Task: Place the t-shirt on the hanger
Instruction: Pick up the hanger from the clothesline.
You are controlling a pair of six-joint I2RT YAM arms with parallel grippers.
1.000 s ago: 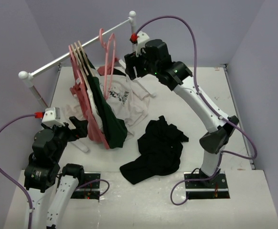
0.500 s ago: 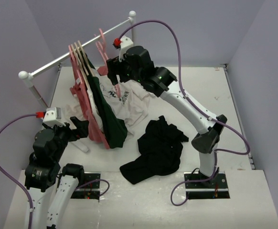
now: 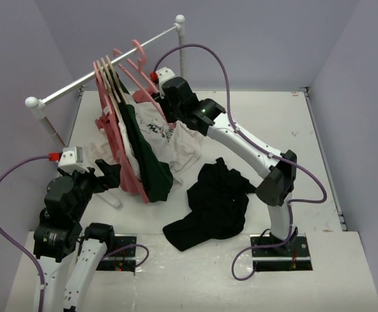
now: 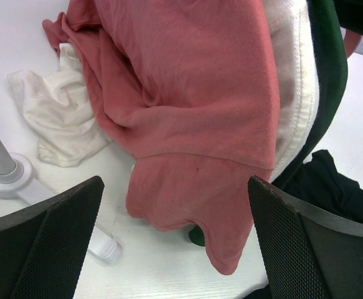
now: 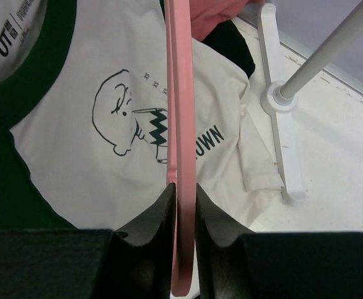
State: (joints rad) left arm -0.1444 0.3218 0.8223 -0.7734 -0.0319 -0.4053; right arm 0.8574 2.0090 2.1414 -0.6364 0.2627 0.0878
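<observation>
The black t-shirt (image 3: pixel 215 201) lies crumpled on the table, in front of the right arm's base; a corner of it (image 4: pixel 331 184) also shows in the left wrist view. My right gripper (image 3: pixel 154 97) (image 5: pixel 183 193) is shut on the pink hanger (image 3: pixel 132 68) (image 5: pixel 180 93), whose thin edge runs straight up between the two fingers. The hanger tilts leftward below the rail, with its hook up by the rail. At the near left my left gripper (image 3: pixel 111 174) (image 4: pixel 175 187) stands open and holds nothing; it faces the hem of a hanging pink garment.
A white rail (image 3: pixel 104 68) on two posts crosses the back left. From it hang a pink garment (image 3: pixel 121 156), a dark green one (image 3: pixel 147 159) and a white one. The rack's white foot (image 5: pixel 281 124) rests on the table.
My right arm has swung left and down from the rail's far end, and its jaws have closed on the pink hanger, which now tilts left. The left arm has not moved.
</observation>
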